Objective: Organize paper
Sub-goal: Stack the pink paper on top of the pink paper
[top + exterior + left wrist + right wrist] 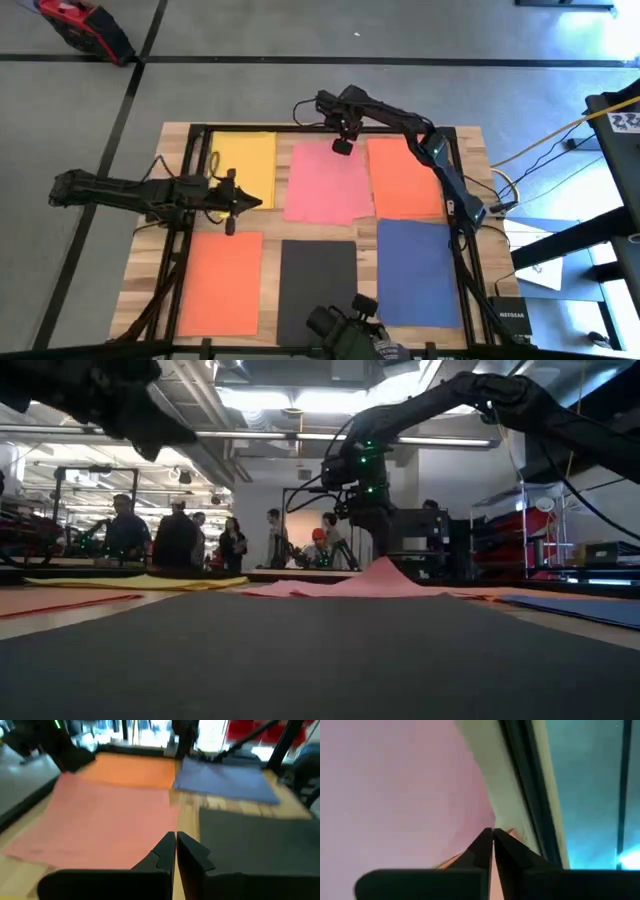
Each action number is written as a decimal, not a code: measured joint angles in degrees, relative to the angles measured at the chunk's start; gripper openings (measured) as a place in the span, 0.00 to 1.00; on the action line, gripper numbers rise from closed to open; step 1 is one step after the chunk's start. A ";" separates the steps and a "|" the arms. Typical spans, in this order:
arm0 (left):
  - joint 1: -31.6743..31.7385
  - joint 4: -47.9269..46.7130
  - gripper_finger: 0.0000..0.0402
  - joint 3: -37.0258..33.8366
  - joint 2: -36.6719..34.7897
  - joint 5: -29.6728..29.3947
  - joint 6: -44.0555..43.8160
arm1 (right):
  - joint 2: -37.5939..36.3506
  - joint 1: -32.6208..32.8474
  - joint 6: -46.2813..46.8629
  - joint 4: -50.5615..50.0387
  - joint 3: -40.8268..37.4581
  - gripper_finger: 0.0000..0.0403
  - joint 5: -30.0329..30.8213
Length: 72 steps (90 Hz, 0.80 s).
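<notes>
Six sheets of paper lie in two rows on the wooden table. The far row holds yellow (245, 165), pink (325, 185) and orange (403, 178); the near row holds orange (220, 282), black (316, 288) and dark blue (418, 270). My right gripper (342, 147) stands at the pink sheet's far edge, shut on it (493, 832). My left gripper (258, 201) hovers shut between the yellow sheet and the near orange one, pointing toward the pink sheet (100, 820), with nothing in it (175, 840). My right gripper pinches the pink sheet at its far edge (507, 832), right of that edge's middle, between its two fingers, which come from above and point down. Under the fingers the paper rises in a small peak (385, 568). The rest of the sheet lies flat on the table.
A black metal frame (190, 180) runs around the table top. A camera mount (350, 328) sits at the near edge. Cables and a stand (520, 200) are off the right side. People stand in the room beyond the far edge (180, 540).
</notes>
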 joint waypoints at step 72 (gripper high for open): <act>0.02 4.47 0.00 0.01 16.63 0.00 -2.30 | -2.35 3.44 -1.69 -9.35 0.52 0.01 -0.08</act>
